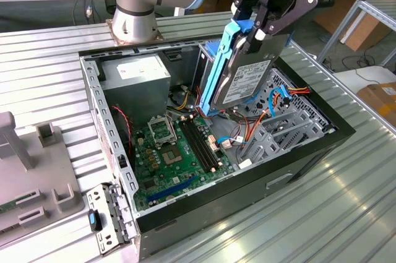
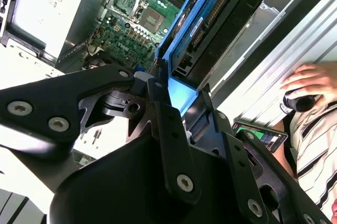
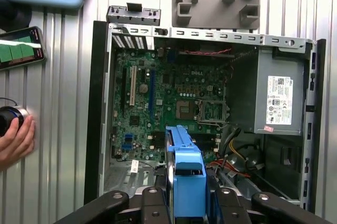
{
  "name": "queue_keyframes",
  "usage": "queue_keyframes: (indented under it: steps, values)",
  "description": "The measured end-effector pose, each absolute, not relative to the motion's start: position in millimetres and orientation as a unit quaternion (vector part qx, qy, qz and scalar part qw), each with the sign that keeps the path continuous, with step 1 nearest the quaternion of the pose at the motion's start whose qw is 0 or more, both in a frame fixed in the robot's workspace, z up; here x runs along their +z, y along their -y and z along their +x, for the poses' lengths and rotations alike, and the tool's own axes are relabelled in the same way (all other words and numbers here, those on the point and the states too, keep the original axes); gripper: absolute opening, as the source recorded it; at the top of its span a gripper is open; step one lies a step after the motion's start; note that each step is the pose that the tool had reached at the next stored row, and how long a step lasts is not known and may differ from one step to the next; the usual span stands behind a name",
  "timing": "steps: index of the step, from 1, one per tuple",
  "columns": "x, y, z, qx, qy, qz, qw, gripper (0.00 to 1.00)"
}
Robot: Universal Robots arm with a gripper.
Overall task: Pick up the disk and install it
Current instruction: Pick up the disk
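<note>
Exterior view: end effector (image 1: 252, 33) clamped shut on upper end of disk (image 1: 246, 80). Hanging tilted, near upright, over open computer case (image 1: 278, 179), above motherboard (image 1: 173, 151). Grey metal body, white printed label on face, bright blue carrier frame along edges.

Inside the case (image 1: 291, 173), flat on its floor: motherboard (image 1: 176, 151). In the case's far corner, toward the exterior view's left: power supply (image 1: 136, 80). Along the case's side toward the exterior view's right: drive cage (image 1: 291, 128). Above the case, tilted on edge: disk (image 1: 247, 80), clamped in gripper (image 1: 257, 31). Behind the case: arm base (image 1: 133, 25). Beside the case, toward the exterior view's left: fixture block (image 1: 28, 179).
</note>
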State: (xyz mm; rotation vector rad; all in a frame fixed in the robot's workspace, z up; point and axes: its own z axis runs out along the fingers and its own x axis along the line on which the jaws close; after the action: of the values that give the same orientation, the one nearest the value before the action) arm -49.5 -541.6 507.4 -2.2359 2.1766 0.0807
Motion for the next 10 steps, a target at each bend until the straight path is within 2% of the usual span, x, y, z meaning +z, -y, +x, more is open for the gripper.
queue_keyframes:
  steps: [10]
  values:
    - [507.4, 541.1, -35.5, 0.026, -0.697, -0.716, 0.01, 0.36]
